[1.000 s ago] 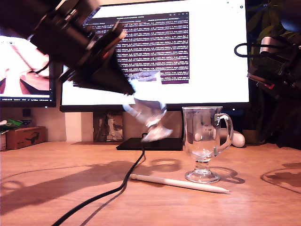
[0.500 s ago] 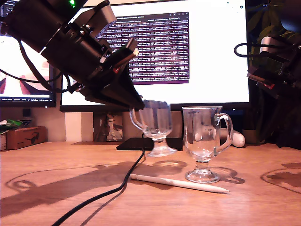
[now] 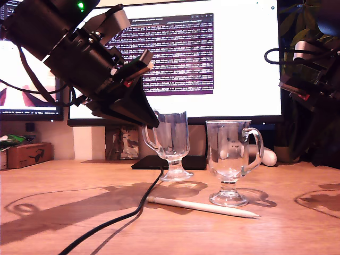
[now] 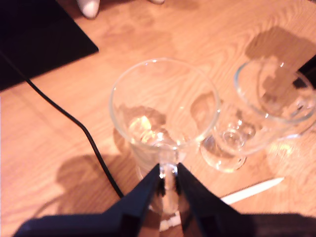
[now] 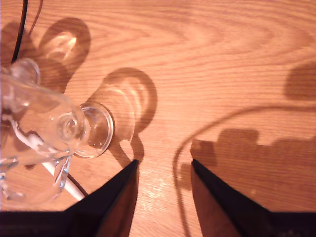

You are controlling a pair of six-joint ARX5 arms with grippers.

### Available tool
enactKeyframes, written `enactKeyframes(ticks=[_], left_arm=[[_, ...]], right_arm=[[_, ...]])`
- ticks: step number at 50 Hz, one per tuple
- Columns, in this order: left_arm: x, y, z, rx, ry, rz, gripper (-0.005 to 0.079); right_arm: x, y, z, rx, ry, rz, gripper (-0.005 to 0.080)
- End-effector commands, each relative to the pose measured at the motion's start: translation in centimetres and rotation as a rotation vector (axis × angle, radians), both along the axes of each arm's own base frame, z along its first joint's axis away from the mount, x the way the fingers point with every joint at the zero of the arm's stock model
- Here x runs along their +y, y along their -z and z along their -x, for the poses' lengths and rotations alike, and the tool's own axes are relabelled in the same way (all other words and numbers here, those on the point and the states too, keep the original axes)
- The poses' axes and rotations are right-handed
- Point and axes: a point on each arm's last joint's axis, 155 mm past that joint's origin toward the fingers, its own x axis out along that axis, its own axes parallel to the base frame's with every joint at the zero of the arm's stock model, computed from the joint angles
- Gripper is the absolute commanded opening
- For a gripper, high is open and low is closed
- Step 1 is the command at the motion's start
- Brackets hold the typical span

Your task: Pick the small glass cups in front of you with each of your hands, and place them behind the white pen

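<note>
My first end effector (image 4: 168,180) pinches the handle of one glass cup (image 3: 172,139), jaws nearly together; the cup is held upright just above the bench (image 3: 297,234), beyond the white pen (image 3: 204,207). The other glass cup (image 3: 229,159) stands just behind the pen. My second end effector (image 5: 163,168) hangs spread, holding nothing.

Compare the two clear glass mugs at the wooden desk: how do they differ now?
The clear glass mug held by my first hand is gripped at its rim; the free clear glass mug stands untouched. In the exterior view the held mug's handle points left and it is held farther back, behind the slim white pen; the free mug's handle points right, just behind the pen. Both are upright, empty, stemmed and footed.
</note>
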Motion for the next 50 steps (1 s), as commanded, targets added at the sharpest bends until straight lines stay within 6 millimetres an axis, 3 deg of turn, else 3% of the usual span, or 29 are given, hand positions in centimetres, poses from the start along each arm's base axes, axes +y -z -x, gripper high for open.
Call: enactKeyframes(ticks=[1, 38, 50], left_arm=[[-0.7, -0.5, -0.1, -0.020, 0.017, 0.015, -0.0022], [-0.7, 0.0, -0.1, -0.010, 0.019, 0.010, -0.0022], [-0.8, 1.1, -0.2, 0.009, 0.018, -0.005, -0.0022]], right_arm=[[0.1, -0.4, -0.4, -0.017, -0.002, -0.003, 0.0303], [0.1, -0.5, -0.5, -0.023, -0.002, -0.006, 0.0303], [0.1, -0.5, -0.5, -0.022, -0.003, -0.006, 0.0303]])
